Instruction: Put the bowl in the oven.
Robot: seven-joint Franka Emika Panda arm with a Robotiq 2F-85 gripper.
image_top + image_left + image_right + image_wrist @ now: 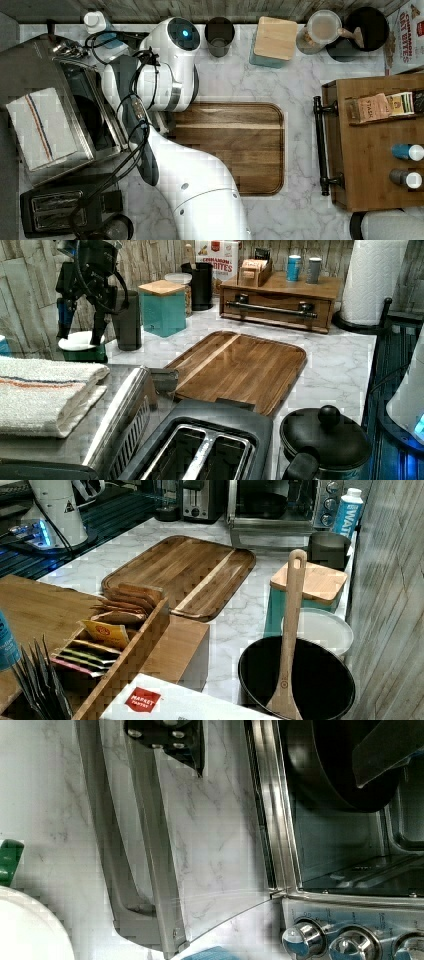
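Note:
The oven (75,150) stands at the top view's left with its glass door (107,125) dropped open toward the wooden board. The black bowl (325,770) sits inside the oven cavity, and in the right view it is a dark shape (264,504) behind the open door (270,530). My gripper (280,775) hangs open over the oven mouth near the knob end. One finger (170,740) is above the door and the other (385,750) is over the bowl. Nothing is held between them. In the left view the gripper (80,332) is raised above the oven (125,415).
A folded towel (37,127) lies on the oven. A black toaster (55,207) stands beside it. The wooden board (230,147) fills the counter's middle. A dark grey cup (219,36), a teal canister (272,42) and a water bottle (347,512) line the back wall. A wooden drawer box (375,150) is at the top view's right.

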